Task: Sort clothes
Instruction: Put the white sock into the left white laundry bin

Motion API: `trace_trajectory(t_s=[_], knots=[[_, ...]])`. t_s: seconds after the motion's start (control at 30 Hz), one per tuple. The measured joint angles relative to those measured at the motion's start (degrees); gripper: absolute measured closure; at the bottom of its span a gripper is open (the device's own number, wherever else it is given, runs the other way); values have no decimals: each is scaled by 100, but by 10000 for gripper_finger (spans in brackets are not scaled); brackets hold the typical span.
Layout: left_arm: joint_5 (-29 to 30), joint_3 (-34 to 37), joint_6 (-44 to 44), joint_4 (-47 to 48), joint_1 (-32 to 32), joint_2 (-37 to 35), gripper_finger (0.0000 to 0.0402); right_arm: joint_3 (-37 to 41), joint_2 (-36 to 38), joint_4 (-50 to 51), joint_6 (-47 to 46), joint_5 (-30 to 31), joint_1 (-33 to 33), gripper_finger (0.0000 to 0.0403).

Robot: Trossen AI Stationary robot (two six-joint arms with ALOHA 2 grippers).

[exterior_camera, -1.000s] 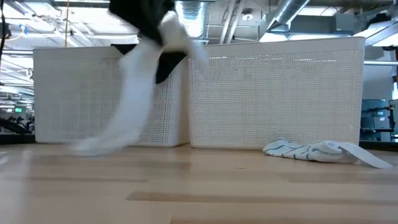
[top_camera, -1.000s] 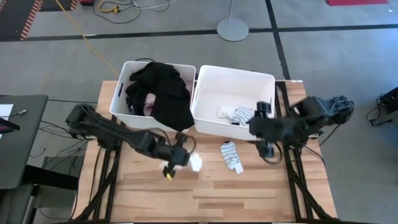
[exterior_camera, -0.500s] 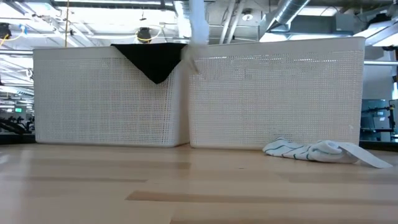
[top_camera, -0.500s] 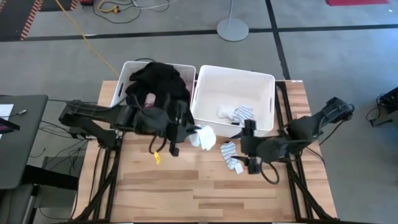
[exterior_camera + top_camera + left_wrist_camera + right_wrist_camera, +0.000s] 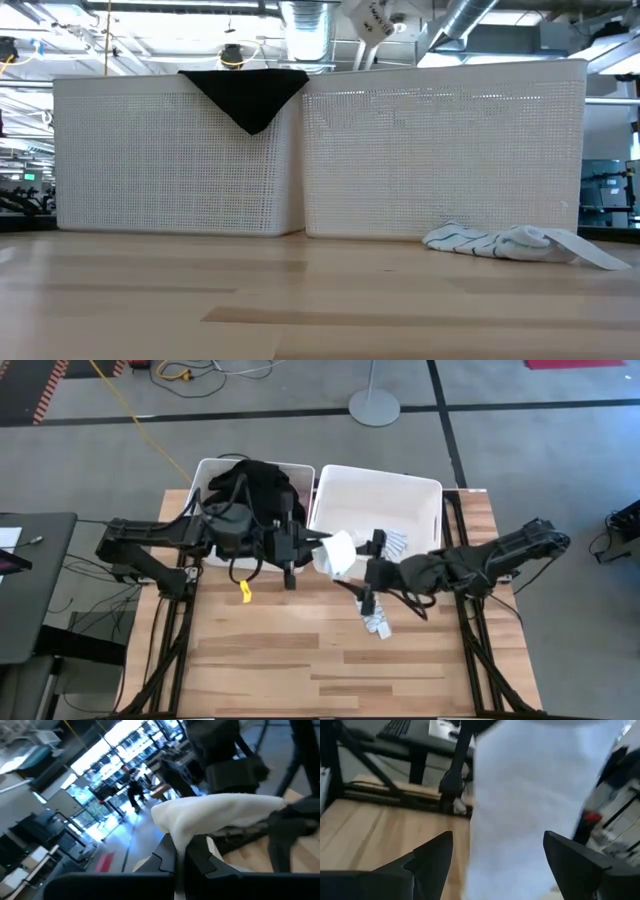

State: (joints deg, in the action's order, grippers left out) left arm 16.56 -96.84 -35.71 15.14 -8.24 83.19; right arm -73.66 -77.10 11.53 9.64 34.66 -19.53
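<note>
At the middle of the high view, my left gripper (image 5: pixel 312 548) is pinched on a white sock (image 5: pixel 336 553), over the front rim of the right bin (image 5: pixel 428 490). My right gripper (image 5: pixel 365 575) stands wide beside it. I fear both may collide or the sock drops outside.

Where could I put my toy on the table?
The wooden table is bare along its front, below the striped sock. It is crowded at the back, where both bins and both arms meet around a white sock.
</note>
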Motion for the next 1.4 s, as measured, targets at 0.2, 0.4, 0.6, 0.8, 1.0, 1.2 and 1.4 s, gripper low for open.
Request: trace_trajectory(t_s=[0.2,0.4,0.6,0.8,1.0,1.2,1.4], knots=[[-113,2,4,-254,107,78,401,28,-255,-858,562,4,204,79],[-128,2,-1,-270,119,153,401,28,-569,-1528,860,278,468,85],[-127,4,88,-180,121,158,401,30,-664,-1878,1506,1295,455,156],[22,4,-46,1,122,159,401,30,-645,-1840,2390,1646,425,370],[287,4,132,360,423,159,378,32,-413,-1694,2678,1934,595,398],[317,4,474,903,861,-26,304,32,265,-880,2182,1970,1131,401],[-251,4,903,1364,1158,-167,212,32,794,75,1554,1593,1993,402]])
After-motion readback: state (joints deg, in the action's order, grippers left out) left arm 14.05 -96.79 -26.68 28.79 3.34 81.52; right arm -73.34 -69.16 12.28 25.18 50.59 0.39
